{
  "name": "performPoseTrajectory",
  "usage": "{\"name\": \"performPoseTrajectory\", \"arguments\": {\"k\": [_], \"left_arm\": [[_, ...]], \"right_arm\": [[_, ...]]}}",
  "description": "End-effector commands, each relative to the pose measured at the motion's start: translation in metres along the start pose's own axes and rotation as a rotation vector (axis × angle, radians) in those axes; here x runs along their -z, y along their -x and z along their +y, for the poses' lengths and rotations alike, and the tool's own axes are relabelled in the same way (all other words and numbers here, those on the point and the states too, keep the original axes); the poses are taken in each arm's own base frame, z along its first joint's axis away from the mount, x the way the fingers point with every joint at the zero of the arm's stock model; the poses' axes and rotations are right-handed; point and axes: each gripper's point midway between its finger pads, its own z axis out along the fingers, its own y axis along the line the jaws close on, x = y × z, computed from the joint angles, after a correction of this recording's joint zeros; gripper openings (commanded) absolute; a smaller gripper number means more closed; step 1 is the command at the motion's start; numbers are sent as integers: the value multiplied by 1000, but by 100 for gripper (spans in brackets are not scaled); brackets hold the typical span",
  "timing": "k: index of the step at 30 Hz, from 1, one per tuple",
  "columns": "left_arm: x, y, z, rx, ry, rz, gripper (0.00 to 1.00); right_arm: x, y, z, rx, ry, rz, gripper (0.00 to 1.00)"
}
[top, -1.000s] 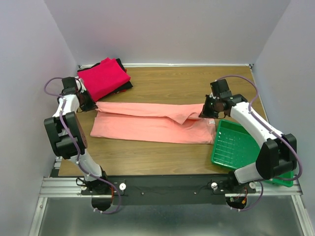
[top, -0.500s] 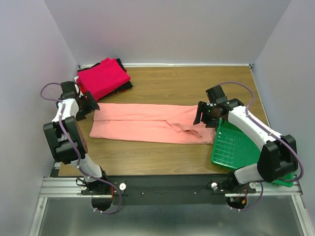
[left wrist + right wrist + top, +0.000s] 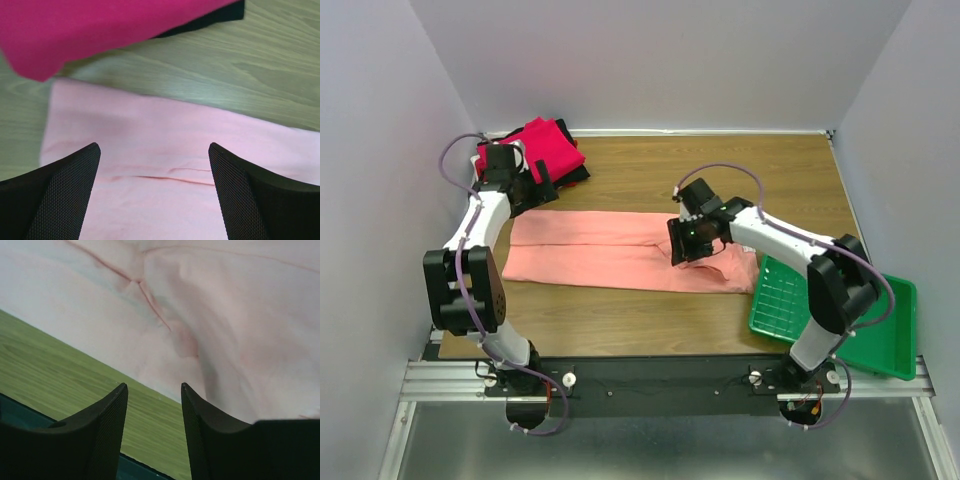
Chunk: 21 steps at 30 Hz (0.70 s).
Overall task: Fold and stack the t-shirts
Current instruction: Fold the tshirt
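Note:
A salmon-pink t-shirt (image 3: 610, 255) lies flat on the table, folded into a long band running left to right. More t-shirts sit stacked at the back left, magenta (image 3: 535, 150) on top and black (image 3: 575, 175) beneath. My left gripper (image 3: 542, 188) hovers wide open over the pink shirt's (image 3: 165, 200) left end, with the magenta shirt (image 3: 100, 30) just beyond it. Over the band's rumpled right part, by its near edge, my right gripper (image 3: 685, 245) hangs open. Only bare wood and the edge of the pink cloth (image 3: 210, 305) show between its fingers (image 3: 112, 410).
A green plastic tray (image 3: 840, 310) sits at the front right, its left rim close to the pink shirt's right end. Both arms reach in over the wooden table (image 3: 650, 165). Walls close in the left, right and back sides.
Both grippers opened and let go of the pink shirt's upper flap, which now lies rumpled at the right. The left gripper moved back toward the stack; the right moved left over the shirt.

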Motion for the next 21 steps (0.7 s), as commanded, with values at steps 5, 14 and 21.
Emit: {"name": "performPoseTrajectory", "arguments": {"k": [5, 14, 21], "left_arm": [[-14, -11, -28, 25, -100, 26, 97], [-21, -22, -25, 23, -104, 51, 97], [-21, -24, -24, 18, -103, 56, 97]], "right_arm": [[-36, -20, -3, 95, -10, 54, 51], [-60, -10, -14, 76, -68, 11, 47], [-65, -15, -23, 77, -107, 18, 40]]}}
